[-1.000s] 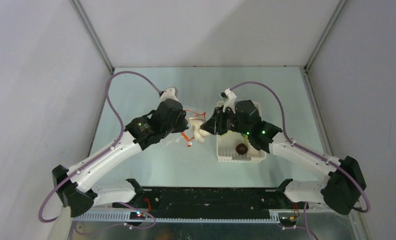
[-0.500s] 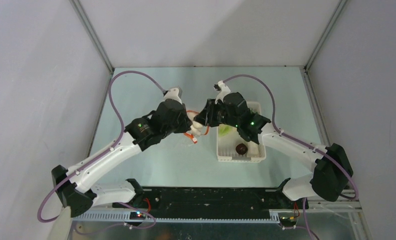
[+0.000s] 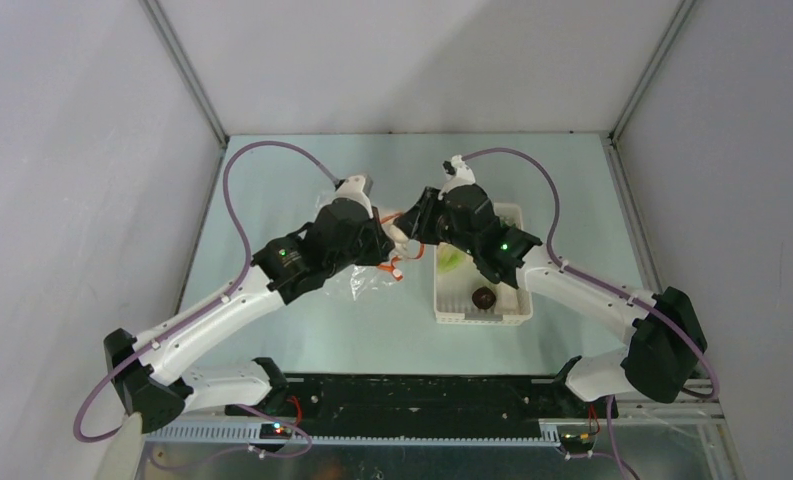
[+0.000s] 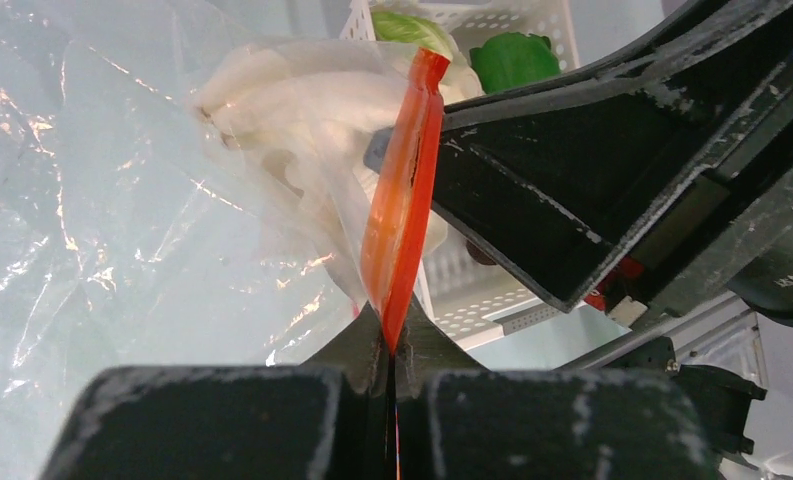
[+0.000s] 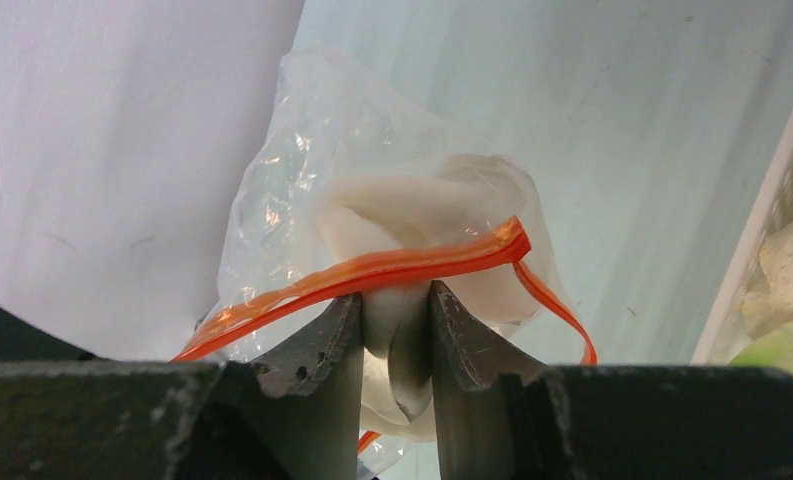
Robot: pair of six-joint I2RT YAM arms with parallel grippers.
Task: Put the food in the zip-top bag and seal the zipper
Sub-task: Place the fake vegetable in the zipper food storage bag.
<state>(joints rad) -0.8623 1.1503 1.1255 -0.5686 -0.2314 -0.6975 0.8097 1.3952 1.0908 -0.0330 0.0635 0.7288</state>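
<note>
The clear zip-top bag (image 3: 362,283) hangs from my left gripper (image 3: 384,240), which is shut on its red-orange zipper (image 4: 404,200) strip. In the left wrist view the left gripper (image 4: 390,345) pinches the strip edge-on. My right gripper (image 3: 406,230) meets it from the right, shut on a pale white food lump (image 5: 412,215). In the right wrist view the right gripper (image 5: 395,300) holds that lump at the bag's mouth, with the zipper (image 5: 372,270) draped across it and the bag (image 5: 292,180) film around its far end. A dark brown ball (image 3: 483,297) and green-leaved food (image 3: 450,260) lie in the basket.
The white perforated basket (image 3: 517,315) stands just right of the two grippers, its near wall (image 5: 762,270) at the edge of the right wrist view. Grey walls enclose the pale green table (image 3: 302,180) on three sides. Both arms' purple cables arc above them.
My right gripper has carried the white lump slightly farther back at the bag's mouth. The left gripper has lifted the zipper edge slightly up and right, with the bag trailing below.
</note>
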